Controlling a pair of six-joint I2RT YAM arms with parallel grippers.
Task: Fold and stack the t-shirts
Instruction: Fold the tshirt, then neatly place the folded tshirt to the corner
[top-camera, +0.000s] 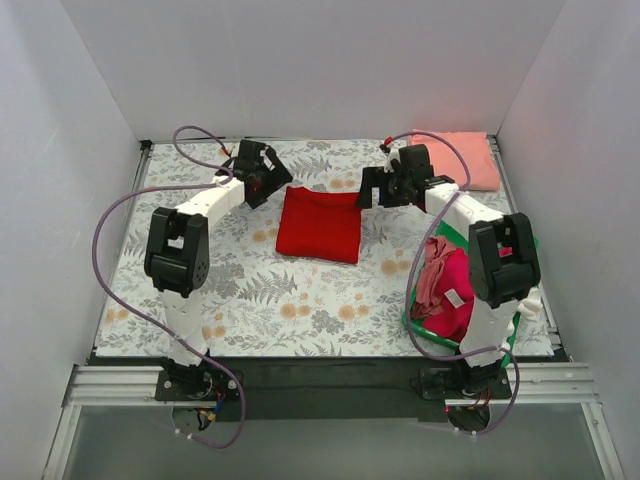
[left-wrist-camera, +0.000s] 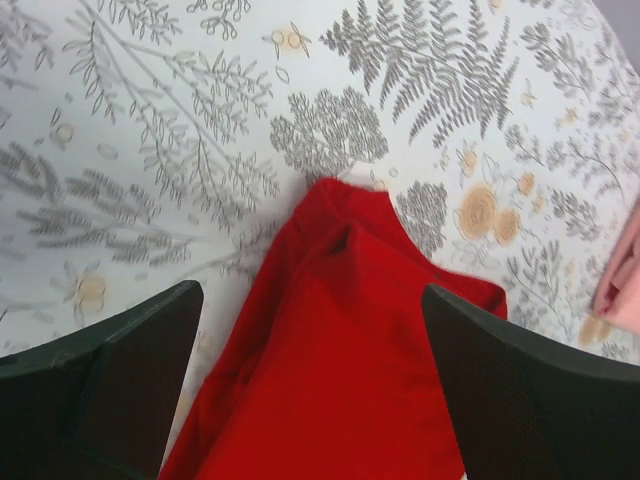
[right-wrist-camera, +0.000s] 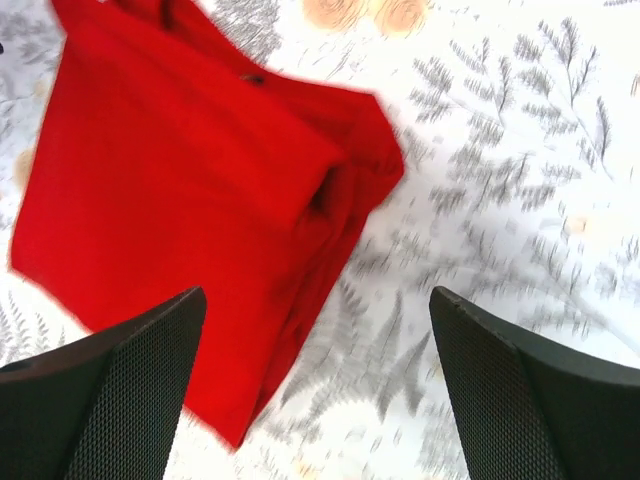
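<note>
At the centre of the floral counter lies the red t-shirt, folded square. The left pincer hangs over its ten o'clock corner, the right pincer over its two o'clock corner, both spread wide, holding nothing. A folded salmon-pink shirt lies at one o'clock; more pink shirts sit in the green bin at four o'clock.

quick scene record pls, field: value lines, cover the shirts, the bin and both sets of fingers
red t-shirt: folded, flat on the middle of the table cover
salmon-pink t-shirt: folded, far right corner
green bin: near right, holds the unfolded shirts, magenta and pink
left fingers: open, over the red t-shirt's far left corner
right fingers: open, over its far right corner
held: nothing
</note>
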